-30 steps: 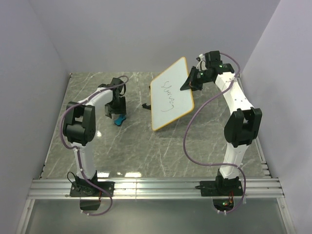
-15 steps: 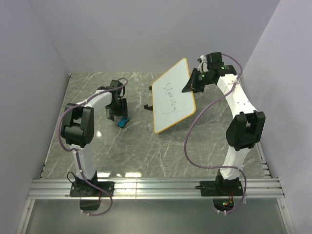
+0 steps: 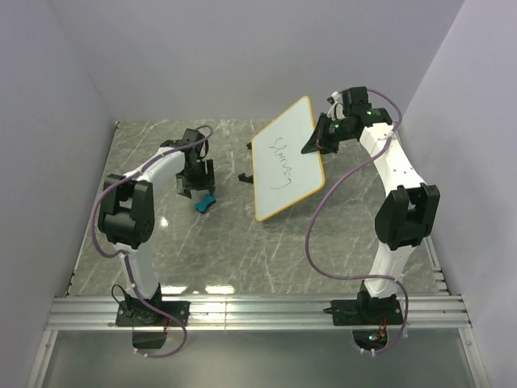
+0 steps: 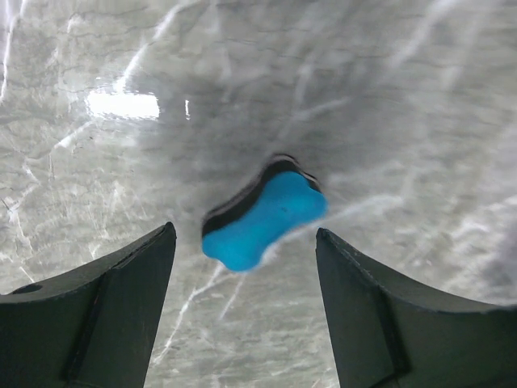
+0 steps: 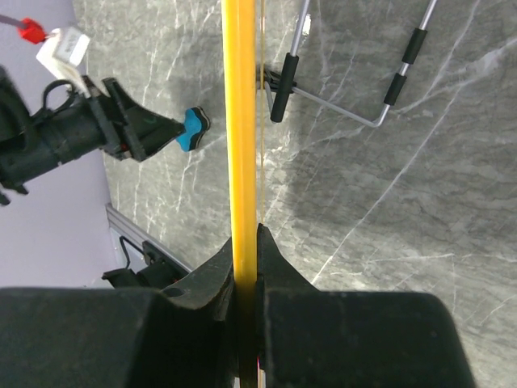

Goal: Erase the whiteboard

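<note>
The whiteboard (image 3: 287, 158) is white with an orange-tan frame and black scribbles. It is tilted up off the table at the back centre. My right gripper (image 3: 313, 141) is shut on its right edge; in the right wrist view the frame (image 5: 240, 113) runs edge-on between the jaws. The blue bow-tie eraser (image 3: 205, 203) lies on the table at left. My left gripper (image 3: 196, 191) is open just above it; in the left wrist view the eraser (image 4: 265, 217) lies a little beyond the two fingers, apart from both.
A wire stand with black sleeves (image 5: 343, 77) lies on the grey marble table behind the board. Walls enclose the back and both sides. An aluminium rail (image 3: 258, 311) runs along the near edge.
The left gripper has shifted slightly right and back over the eraser, which lies a little further right. The right gripper has kept the whiteboard tilted.
</note>
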`<action>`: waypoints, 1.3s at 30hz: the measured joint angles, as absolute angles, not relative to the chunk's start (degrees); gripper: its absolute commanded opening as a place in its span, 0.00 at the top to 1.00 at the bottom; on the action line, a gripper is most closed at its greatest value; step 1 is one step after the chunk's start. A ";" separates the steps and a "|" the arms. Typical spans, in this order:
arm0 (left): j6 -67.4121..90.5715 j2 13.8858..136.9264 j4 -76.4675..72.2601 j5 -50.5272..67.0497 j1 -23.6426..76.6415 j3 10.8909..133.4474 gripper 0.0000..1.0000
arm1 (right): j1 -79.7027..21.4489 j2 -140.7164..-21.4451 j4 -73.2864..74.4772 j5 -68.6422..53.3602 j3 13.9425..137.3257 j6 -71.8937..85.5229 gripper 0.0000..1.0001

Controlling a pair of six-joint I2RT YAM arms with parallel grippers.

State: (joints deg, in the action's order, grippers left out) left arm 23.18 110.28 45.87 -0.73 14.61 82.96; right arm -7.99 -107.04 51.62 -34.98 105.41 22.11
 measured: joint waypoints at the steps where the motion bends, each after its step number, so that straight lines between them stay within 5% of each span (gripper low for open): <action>1: 23.05 109.54 45.74 -0.69 14.98 82.91 0.25 | -7.99 -107.04 51.62 -34.96 105.41 22.06 1.00; 39: 21.96 114.80 43.99 -13.47 22.85 82.63 0.28 | -7.99 -100.16 49.60 -35.42 96.12 20.23 1.00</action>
State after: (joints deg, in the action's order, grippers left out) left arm 21.96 114.80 43.99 -13.47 22.85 82.63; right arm -7.99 -100.16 49.60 -35.42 96.12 20.23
